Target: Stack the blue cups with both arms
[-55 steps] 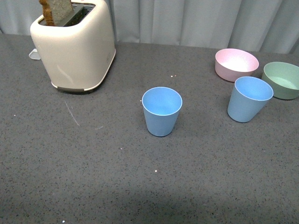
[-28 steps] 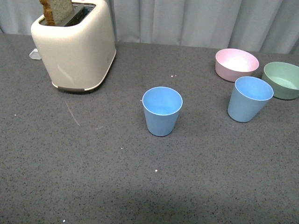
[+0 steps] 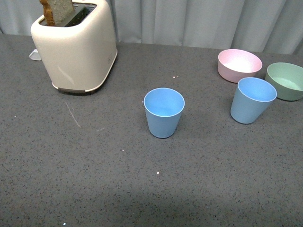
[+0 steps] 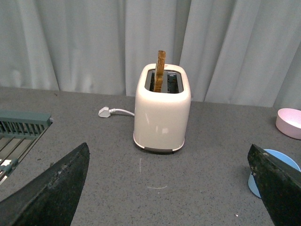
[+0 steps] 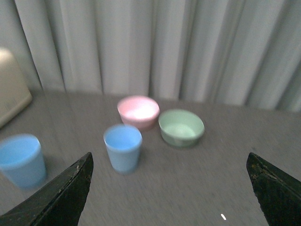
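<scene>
Two light blue cups stand upright and apart on the grey table: one [image 3: 164, 112] in the middle, the other [image 3: 253, 100] to its right, beside the bowls. Neither arm shows in the front view. My left gripper [image 4: 168, 146] is open above the table and faces the toaster, with nothing between its fingers [image 4: 51, 193]. A blue cup [image 4: 277, 155] peeks out behind its other finger. My right gripper [image 5: 169, 155] is open and holds nothing. It faces the right cup [image 5: 122, 147], which stands well ahead of it, and the middle cup [image 5: 21, 160] is off to one side.
A cream toaster [image 3: 75, 47] with a slice of bread [image 3: 57, 12] stands at the back left, its white plug [image 4: 104, 112] lying beside it. A pink bowl [image 3: 239, 65] and a green bowl [image 3: 286, 81] sit at the back right. A grey-green rack [image 4: 21, 127] lies off the left side.
</scene>
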Available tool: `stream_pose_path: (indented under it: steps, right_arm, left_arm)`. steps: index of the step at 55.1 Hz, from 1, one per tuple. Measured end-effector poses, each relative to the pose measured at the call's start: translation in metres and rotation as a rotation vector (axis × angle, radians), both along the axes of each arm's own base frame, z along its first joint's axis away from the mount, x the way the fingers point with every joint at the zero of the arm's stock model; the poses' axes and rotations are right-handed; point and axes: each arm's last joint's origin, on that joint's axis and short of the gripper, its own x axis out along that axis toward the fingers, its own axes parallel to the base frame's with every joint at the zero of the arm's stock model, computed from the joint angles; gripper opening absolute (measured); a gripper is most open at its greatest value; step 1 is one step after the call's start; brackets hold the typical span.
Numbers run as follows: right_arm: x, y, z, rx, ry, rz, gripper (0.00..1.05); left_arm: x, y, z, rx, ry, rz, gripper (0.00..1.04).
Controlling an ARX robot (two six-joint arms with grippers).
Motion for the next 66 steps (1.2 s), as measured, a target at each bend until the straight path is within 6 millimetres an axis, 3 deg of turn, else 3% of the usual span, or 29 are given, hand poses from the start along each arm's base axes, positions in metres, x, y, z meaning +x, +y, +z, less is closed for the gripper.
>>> stream_pose_path:
  steps: [8, 15, 20, 27, 38, 55, 66]
  right_arm:
    - [0.024, -0.001, 0.004, -0.09, 0.117, 0.018, 0.95]
    - [0.072, -0.005, 0.019, -0.079, 0.173, 0.003, 0.95]
    - [0.106, -0.007, 0.019, -0.052, 0.255, -0.005, 0.95]
    - [0.165, -0.009, 0.004, 0.025, 0.441, -0.017, 0.95]
    - [0.233, -0.006, -0.017, 0.129, 0.64, -0.054, 0.95]
    - [0.299, 0.012, -0.05, 0.23, 0.824, -0.112, 0.95]
    - [0.311, 0.021, -0.066, 0.24, 0.934, -0.173, 0.58]
  left_arm:
    - [0.0, 0.0, 0.0, 0.0, 0.0, 0.0, 0.98]
    - [0.0, 0.0, 0.0, 0.0, 0.0, 0.0, 0.98]
    - [0.0, 0.0, 0.0, 0.0, 0.0, 0.0, 0.98]
    - [0.0, 0.0, 0.0, 0.0, 0.0, 0.0, 0.98]
    - [0.0, 0.0, 0.0, 0.0, 0.0, 0.0, 0.98]
    - [0.0, 0.0, 0.0, 0.0, 0.0, 0.0, 0.98]
    - [0.0, 0.0, 0.0, 0.0, 0.0, 0.0, 0.98]
